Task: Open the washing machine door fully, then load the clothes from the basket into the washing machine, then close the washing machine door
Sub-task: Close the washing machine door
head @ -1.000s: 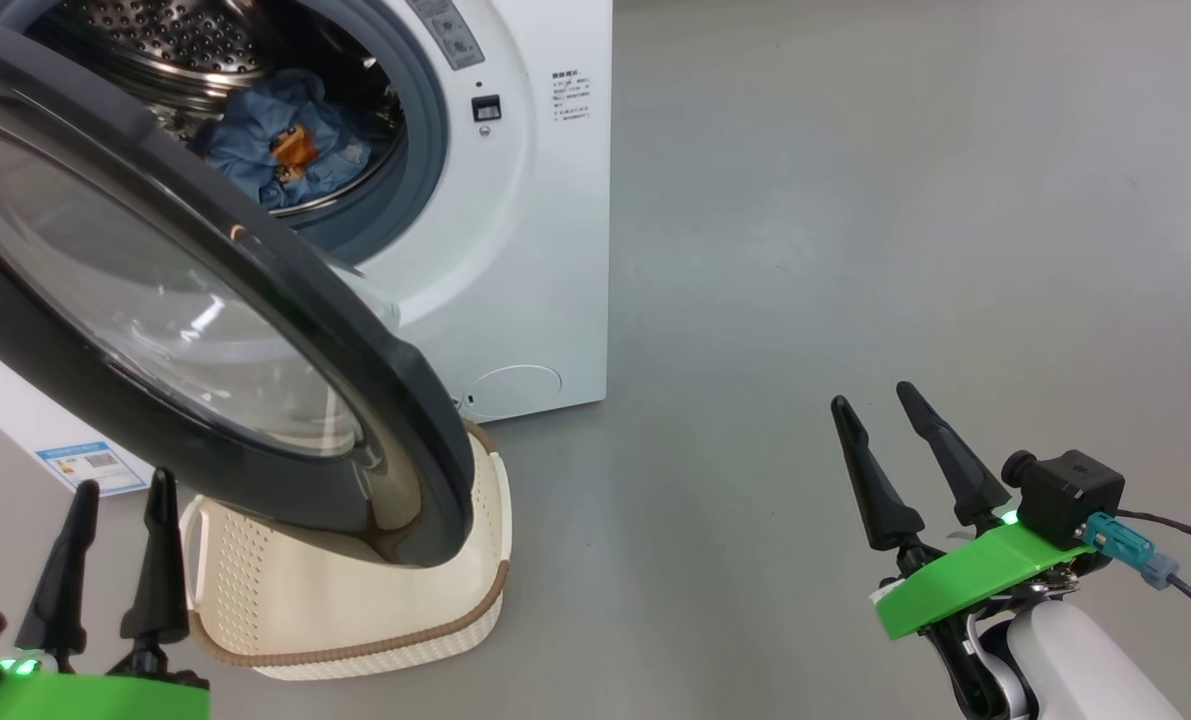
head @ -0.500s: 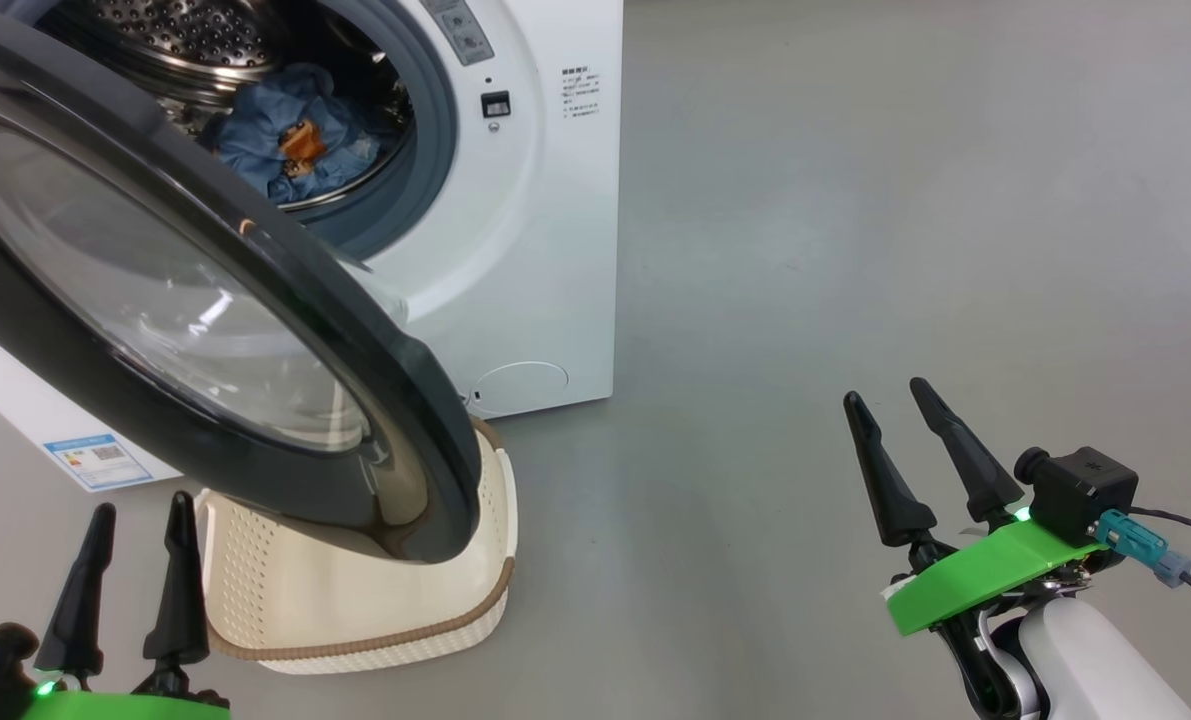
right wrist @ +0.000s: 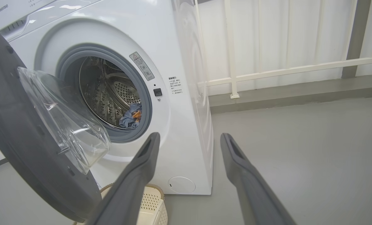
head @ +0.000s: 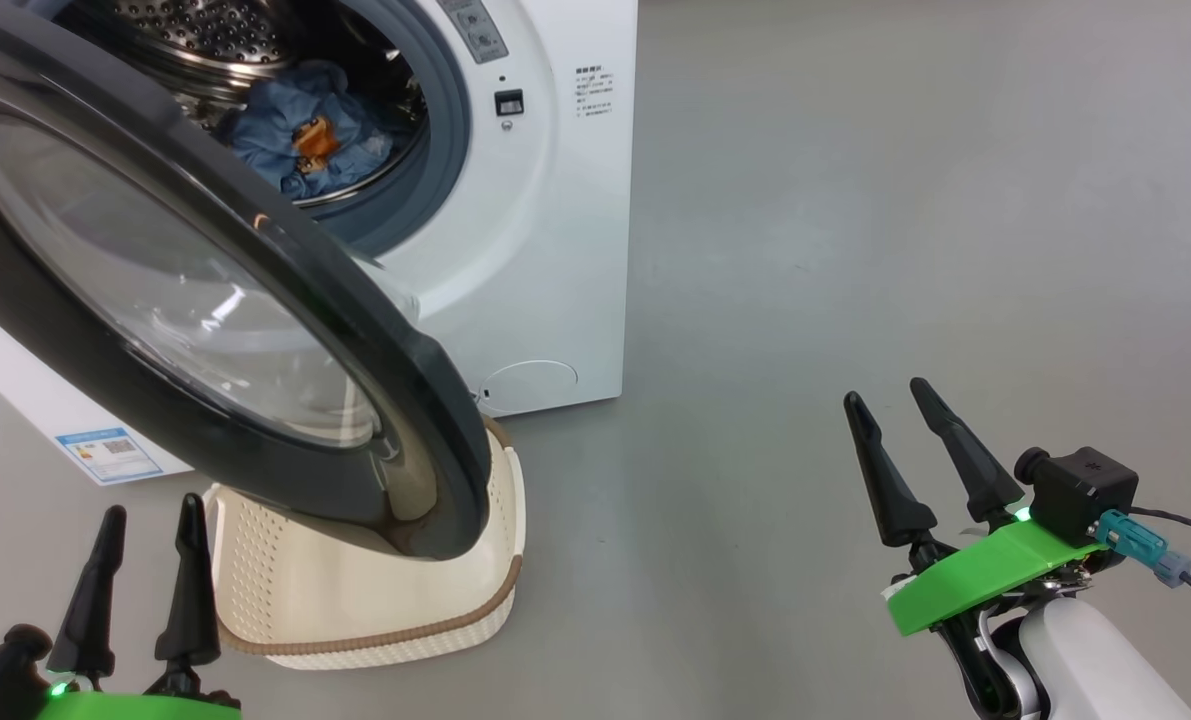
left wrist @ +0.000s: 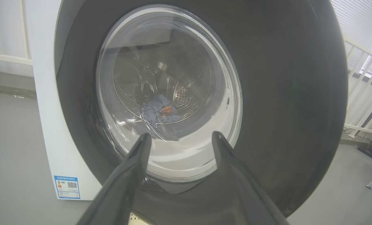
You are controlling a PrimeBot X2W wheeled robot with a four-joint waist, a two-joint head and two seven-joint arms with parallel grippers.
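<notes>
Since the earlier frame the whole head view has slid sideways, with machine, door and basket moving together. I put this down to the camera turning, not to the things. My left gripper point(head: 153, 505) sits slightly further inboard in that view, and my right gripper point(head: 886, 390) is nearly where it was.

Jaw state: both pairs are released, fingers spread wide, nothing between them.

Task items: the clothes point(head: 295, 140) lie in the drum of the washing machine point(head: 555, 250), ahead of and above both grippers. The basket point(head: 285, 580) sits on the floor just ahead of my left gripper. What shows of its inside is bare; the far part is hidden under the door point(head: 205, 300).

Governing relation: the door, a round disc standing on edge, is swung out toward me. Its outer face is directly ahead of and above my left gripper, its free edge is toward my right gripper, and its lower rim overhangs the basket. My left arm is much the nearer; my right is well apart. I judge closing the door to be the remaining step.

Views compared: the left wrist view looks through the glass at the clothes. The right wrist view shows instead the door's inner side, the bulging glass bowl and the open gap to the drum mouth.
</notes>
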